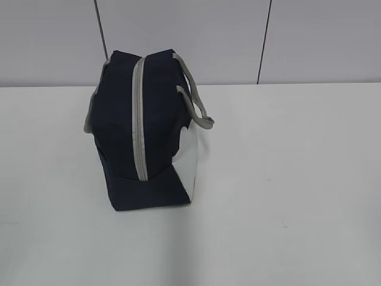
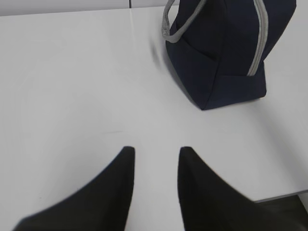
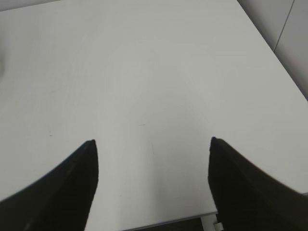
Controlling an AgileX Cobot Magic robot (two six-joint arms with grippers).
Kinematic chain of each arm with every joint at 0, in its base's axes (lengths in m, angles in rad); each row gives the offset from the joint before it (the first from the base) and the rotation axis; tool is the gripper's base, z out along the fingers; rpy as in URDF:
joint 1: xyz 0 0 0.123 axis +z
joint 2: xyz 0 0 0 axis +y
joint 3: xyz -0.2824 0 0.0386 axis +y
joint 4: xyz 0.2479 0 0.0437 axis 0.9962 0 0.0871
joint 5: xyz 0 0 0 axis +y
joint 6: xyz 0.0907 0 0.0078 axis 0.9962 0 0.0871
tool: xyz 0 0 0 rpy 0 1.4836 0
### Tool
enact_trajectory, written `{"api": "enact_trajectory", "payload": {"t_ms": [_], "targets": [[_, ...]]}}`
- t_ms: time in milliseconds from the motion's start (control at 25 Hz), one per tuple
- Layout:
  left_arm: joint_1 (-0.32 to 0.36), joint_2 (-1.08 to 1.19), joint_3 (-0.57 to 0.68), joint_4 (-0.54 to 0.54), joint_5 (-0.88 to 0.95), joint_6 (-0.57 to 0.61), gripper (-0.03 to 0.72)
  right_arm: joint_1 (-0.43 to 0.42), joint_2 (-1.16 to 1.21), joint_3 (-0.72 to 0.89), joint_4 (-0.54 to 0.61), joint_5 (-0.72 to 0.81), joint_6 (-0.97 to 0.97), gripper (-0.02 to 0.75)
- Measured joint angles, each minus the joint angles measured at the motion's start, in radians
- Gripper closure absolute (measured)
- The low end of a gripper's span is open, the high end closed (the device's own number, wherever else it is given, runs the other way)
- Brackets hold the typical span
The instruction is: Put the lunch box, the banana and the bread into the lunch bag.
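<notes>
White table [image 1: 297,179] bears only the zipped lunch bag [image 1: 143,131]; left gripper [image 2: 156,154] partly closed and right gripper [image 3: 151,142] spread, empty.

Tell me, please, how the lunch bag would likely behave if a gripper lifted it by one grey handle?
The lunch bag is fabric, so it would probably sag. Its strap handle droops, suggesting floppiness. Zipped and bulging, it may be heavier than empty.
</notes>
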Motion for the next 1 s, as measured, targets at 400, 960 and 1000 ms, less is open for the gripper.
{"api": "enact_trajectory", "payload": {"t_ms": [400, 960, 1000], "targets": [[0.0, 0.0, 0.0, 0.01, -0.002, -0.054, 0.45, 0.0, 0.0, 0.0, 0.0, 0.0, 0.0, 0.211], [0.0, 0.0, 0.005, 0.115, -0.01, -0.21, 0.451, 0.0, 0.0, 0.0, 0.0, 0.0, 0.0, 0.211], [0.0, 0.0, 0.006, 0.115, -0.01, -0.21, 0.451, 0.0, 0.0, 0.0, 0.0, 0.0, 0.0, 0.211]]}}
